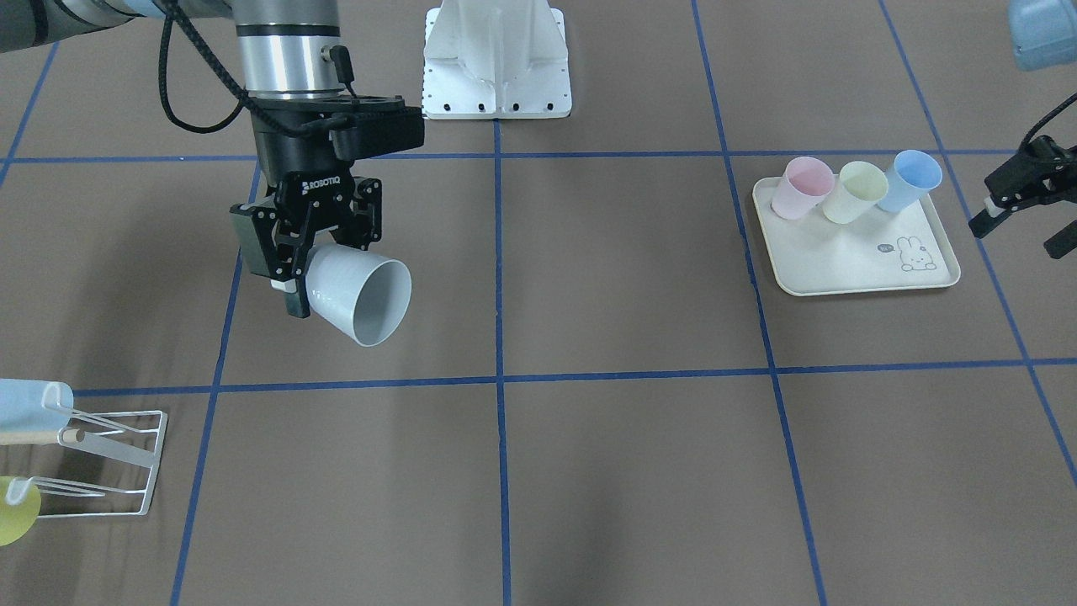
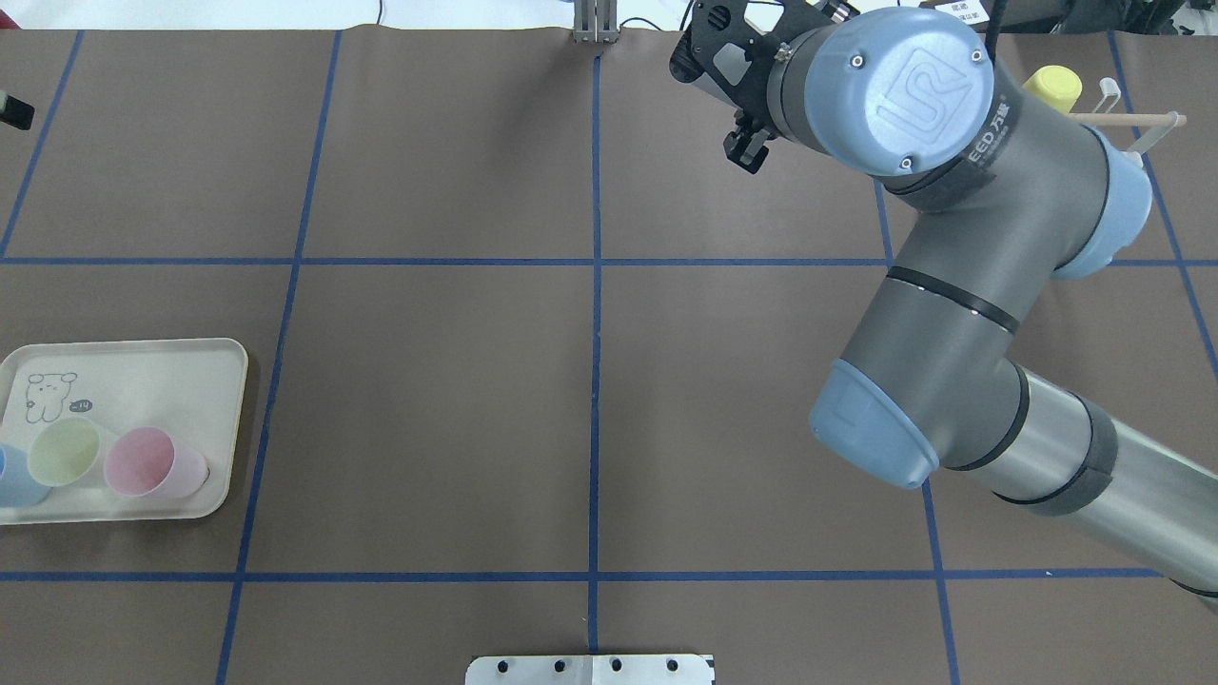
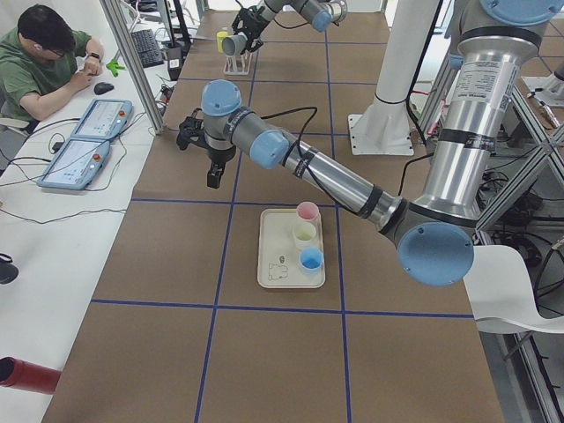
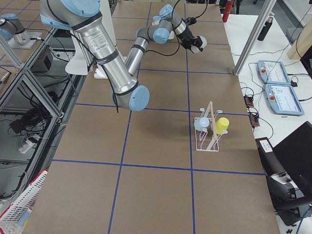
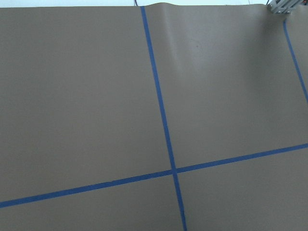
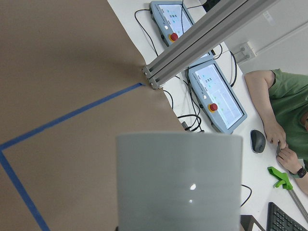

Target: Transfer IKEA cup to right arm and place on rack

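The right arm (image 1: pixel 286 50) has the cup, so the hand-over looks done. What is left is the carry to the rack (image 1: pixel 126 471) and the setting down. Two prongs of the rack already hold a blue cup (image 1: pixel 25 400) and a yellow cup (image 1: pixel 17 509), and which prong stands free is hard to make out. The grey cup (image 1: pixel 370 299) hangs above the table, well apart from the rack and on the rack's side toward the table's middle. It lies tipped on its side, mouth pointing away from the wrist. The right gripper (image 1: pixel 315 269) has its jaws closed on the cup's base end. The left gripper (image 1: pixel 1022 231) is spread open and holds nothing, at the table end farthest from the rack.

The table (image 1: pixel 631 471) is bare brown between the cup and the rack, so I judge the path open. The tray (image 1: pixel 850 282) with three small cups (image 1: pixel 851 192) sits far from the rack, out of the way. The rack stands near the table's edge, and the two hung cups crowd it, so the last approach likely needs care.
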Motion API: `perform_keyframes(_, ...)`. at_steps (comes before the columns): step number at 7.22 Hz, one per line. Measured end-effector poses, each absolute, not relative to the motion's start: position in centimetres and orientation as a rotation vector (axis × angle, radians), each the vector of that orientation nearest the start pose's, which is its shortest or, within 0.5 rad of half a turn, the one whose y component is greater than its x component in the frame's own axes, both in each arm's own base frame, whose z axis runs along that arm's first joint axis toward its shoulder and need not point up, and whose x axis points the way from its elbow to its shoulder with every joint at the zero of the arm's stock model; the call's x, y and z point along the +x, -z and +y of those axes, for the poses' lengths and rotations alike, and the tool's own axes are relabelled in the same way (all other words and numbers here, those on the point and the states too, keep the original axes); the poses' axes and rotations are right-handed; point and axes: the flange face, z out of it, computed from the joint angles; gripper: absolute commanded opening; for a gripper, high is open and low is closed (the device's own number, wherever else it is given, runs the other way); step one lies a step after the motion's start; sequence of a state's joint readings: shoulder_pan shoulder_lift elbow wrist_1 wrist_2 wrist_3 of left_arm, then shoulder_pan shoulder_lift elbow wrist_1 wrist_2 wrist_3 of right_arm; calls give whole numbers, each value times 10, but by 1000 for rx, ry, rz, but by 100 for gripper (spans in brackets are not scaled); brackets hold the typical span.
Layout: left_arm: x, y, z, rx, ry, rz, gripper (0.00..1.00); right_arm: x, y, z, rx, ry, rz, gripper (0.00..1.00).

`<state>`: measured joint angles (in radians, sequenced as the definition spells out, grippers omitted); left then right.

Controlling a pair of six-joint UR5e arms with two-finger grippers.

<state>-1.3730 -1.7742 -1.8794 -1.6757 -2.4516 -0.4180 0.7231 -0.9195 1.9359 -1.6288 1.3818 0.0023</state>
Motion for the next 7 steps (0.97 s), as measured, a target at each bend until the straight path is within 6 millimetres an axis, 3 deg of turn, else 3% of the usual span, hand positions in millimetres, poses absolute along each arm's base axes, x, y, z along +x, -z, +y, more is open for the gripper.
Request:
perform_keyframes(3, 42, -409, -534, 303, -153, 960, 100, -299, -196, -541, 909, 965, 7, 34)
perform_keyframes(7, 32, -434, -520, 295, -178, 947, 100, -232, -239, -585, 794, 1413, 338, 35)
